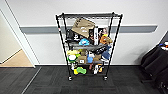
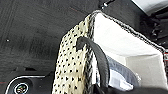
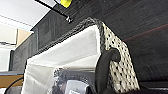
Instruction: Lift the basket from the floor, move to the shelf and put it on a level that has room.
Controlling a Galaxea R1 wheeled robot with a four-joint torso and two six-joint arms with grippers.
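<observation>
The cream woven basket (image 2: 72, 67) with its dark braided rim and white cloth lining hangs over the dark carpet floor (image 2: 32, 32). One dark loop handle (image 2: 100, 57) is drawn up into my left gripper (image 2: 100, 90), which is shut on it. On the other side, the basket (image 3: 75, 47) shows its second handle (image 3: 103, 67), which rises into my right gripper (image 3: 98, 90), also shut. Straight ahead against the white wall stands the black wire shelf (image 1: 88, 45). Its top level (image 1: 88, 15) is bare, while the lower tiers are packed with boxes and toys.
A doorway with tan wooden flooring (image 1: 18, 60) opens at the left. Dark bags or cloth (image 1: 156, 62) are piled at the right by the wall. Carpet floor (image 1: 50, 82) stretches between me and the shelf. The shelf's wheel (image 3: 68, 18) shows near the basket's far rim.
</observation>
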